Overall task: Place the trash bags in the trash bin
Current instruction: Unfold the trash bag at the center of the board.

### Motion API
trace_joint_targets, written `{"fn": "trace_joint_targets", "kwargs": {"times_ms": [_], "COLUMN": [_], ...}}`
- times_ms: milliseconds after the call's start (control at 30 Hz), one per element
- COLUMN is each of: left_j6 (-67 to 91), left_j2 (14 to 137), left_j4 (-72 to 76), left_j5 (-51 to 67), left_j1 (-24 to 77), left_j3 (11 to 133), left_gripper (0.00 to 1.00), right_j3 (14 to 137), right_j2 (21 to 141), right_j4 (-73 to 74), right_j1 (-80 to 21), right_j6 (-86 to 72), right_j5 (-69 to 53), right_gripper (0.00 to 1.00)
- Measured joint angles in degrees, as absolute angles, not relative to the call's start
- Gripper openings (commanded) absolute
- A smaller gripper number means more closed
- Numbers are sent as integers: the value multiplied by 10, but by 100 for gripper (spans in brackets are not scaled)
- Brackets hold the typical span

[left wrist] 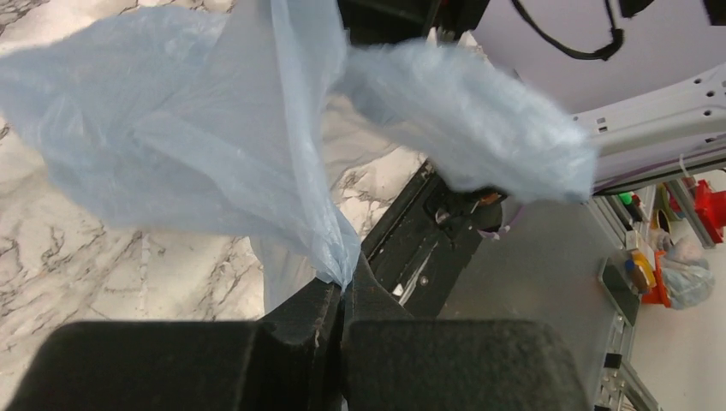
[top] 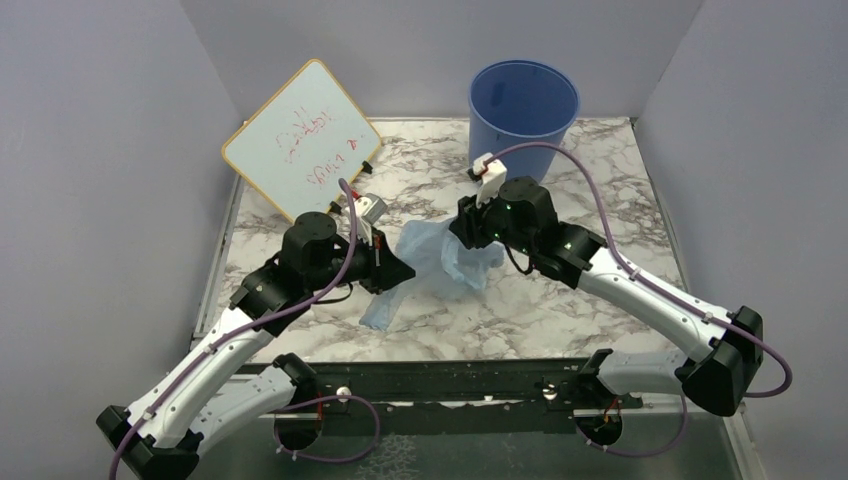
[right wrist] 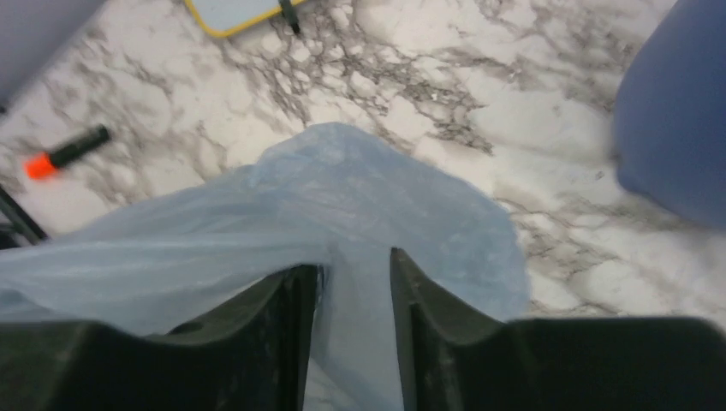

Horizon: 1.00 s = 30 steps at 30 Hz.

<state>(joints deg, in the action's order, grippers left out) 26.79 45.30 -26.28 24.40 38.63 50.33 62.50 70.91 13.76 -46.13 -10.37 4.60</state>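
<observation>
Surface: white marble-patterned top, enclosed by plain pale walls on three sides. A yellow-framed whiteboard with red writing leans at the rear left. A black marker with an orange cap lies flat on the surface.

Containers: one trash bin, round and blue, stands upright at the rear, right of centre. The top view shows only blue plastic inside it.

Task item: the trash bag, thin light-blue film, is outside the bin, at mid-surface between the two hands. It is bunched and crumpled, and one tail hangs toward the near edge.

Left hand: fingers pressed together, pinching a gathered corner of the bag. The film fans upward and away from that pinch point.

Right hand: fingers parted by a narrow gap, with bag film lying in and beyond it. Whether the pads touch the film cannot be told. This hand sits just in front of the bin.
</observation>
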Motion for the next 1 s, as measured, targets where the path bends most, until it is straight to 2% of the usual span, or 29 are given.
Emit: {"fn": "trace_joint_targets", "kwargs": {"times_ms": [100,200,267,433,867,933,1000], "left_j6": [264,256,249,225,169,163,157], "left_j2": [462,475,489,520,563,567,568], "left_j4": [-262,-263,-263,-267,-276,-280,-286], "left_j5": [251,253,260,314,447,453,458], "left_j1": [386,386,386,386,386,386,386], "left_j3": [518,526,528,528,547,547,547], "left_gripper": [0,0,0,0,0,0,0], "right_j3": [623,609,577,494,450,450,450], "right_j2": [705,679,638,554,590,595,599], "right_j4": [162,159,130,57,15,6,1], "right_j1": [-460,-458,-457,-457,-461,-461,-461], "right_j6": [-71,-47,-29,45,183,186,188], "right_j5": [3,-37,-61,-152,-345,-374,-397], "right_gripper": [53,69,73,73,70,67,55]}}
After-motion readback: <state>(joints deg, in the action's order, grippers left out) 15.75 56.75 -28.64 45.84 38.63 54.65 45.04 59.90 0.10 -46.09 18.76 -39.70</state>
